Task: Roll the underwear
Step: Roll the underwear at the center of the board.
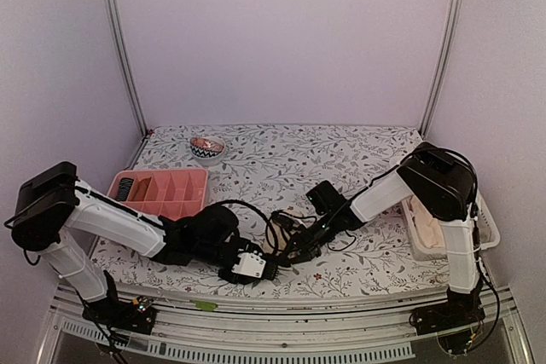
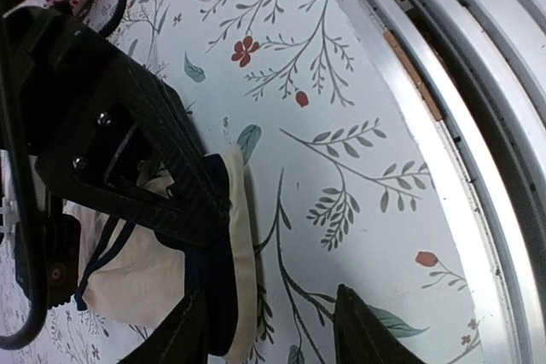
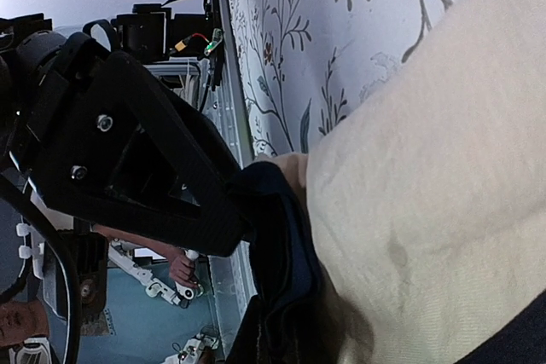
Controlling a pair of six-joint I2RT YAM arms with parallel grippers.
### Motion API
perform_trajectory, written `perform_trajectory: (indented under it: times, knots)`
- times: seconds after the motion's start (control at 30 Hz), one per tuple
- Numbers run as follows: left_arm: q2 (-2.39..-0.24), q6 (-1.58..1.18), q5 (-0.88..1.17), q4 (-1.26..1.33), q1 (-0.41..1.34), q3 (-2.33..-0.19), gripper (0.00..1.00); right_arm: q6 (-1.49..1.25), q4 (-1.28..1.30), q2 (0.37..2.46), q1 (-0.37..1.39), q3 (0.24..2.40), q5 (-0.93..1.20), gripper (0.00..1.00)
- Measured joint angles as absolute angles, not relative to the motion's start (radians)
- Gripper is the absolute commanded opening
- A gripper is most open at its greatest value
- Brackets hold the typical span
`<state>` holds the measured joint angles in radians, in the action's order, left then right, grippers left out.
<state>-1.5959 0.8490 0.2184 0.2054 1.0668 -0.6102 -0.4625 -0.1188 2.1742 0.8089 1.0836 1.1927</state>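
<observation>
Large in the right wrist view is my left finger, black and broad. The right gripper [image 3: 256, 240] is closed tight on the dark-trimmed edge of the underwear [image 3: 426, 168]. I judge that pinch is there to anchor one end so the cloth can be turned over on itself.

From the left wrist, my right finger lies across the same garment, pinching its edge. The left gripper [image 1: 252, 266] stands about half open and is closing, not yet gripping the cloth.

The piece sits to the right of the pink tray [image 1: 162, 195] and nearer the table's front edge than the tray. It looks cream and soft, bunched into a thick bundle, with navy binding along the fold and a thin navy line down one side.
</observation>
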Motion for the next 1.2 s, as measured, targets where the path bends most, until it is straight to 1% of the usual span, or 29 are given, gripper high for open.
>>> perform_trajectory:
  times: [0.07,0.1,0.23,0.3,0.33,0.4,0.5,0.53,0.63,0.73,0.8,0.9,1.03,1.13,1.2]
  knots:
    - [-1.63,0.856,0.193,0.225,1.075,-0.621,0.45,-0.468,-0.12,2.176,0.809,1.085,1.194,0.0]
    - [-1.652,0.859,0.181,0.233,1.077,-0.628,0.41,-0.47,-0.121,2.176,0.809,1.085,1.196,0.0]
    - [-1.706,0.861,0.142,0.264,1.08,-0.659,0.18,-0.472,-0.122,2.176,0.809,1.085,1.196,0.0]
    - [-1.726,0.862,0.129,0.26,1.08,-0.676,0.09,-0.473,-0.123,2.176,0.809,1.085,1.195,0.0]
    - [-1.733,0.855,0.125,0.25,1.079,-0.687,0.06,-0.473,-0.123,2.176,0.809,1.085,1.193,0.04]
    - [-1.735,0.84,0.126,0.221,1.072,-0.703,0.0,-0.473,-0.122,2.172,0.809,1.085,1.185,0.16]
    - [-1.735,0.82,0.152,0.165,1.058,-0.724,0.0,-0.469,-0.118,2.15,0.804,1.071,1.15,0.35]
    - [-1.735,0.816,0.162,0.148,1.055,-0.731,0.0,-0.468,-0.114,2.137,0.801,1.062,1.131,0.38]
    - [-1.735,0.803,0.221,0.058,1.032,-0.771,0.0,-0.453,-0.105,2.059,0.778,1.013,1.065,0.41]
    - [-1.743,0.788,0.298,-0.063,1.001,-0.832,0.0,-0.416,-0.101,1.909,0.738,0.929,0.968,0.42]
    - [-1.774,0.772,0.363,-0.164,0.976,-0.901,0.0,-0.378,-0.102,1.798,0.721,0.868,0.897,0.44]
    - [-1.878,0.744,0.486,-0.338,0.927,-1.063,0.0,-0.313,-0.104,1.614,0.712,0.756,0.777,0.48]
    - [-2.032,0.722,0.634,-0.546,0.862,-1.265,0.0,-0.225,-0.094,1.42,0.768,0.634,0.615,0.48]
    - [-2.149,0.72,0.752,-0.722,0.819,-1.413,0.0,-0.163,-0.086,1.358,0.841,0.604,0.504,0.49]
    - [-2.217,0.723,0.812,-0.825,0.798,-1.493,0.0,-0.126,-0.086,1.353,0.888,0.603,0.441,0.5]
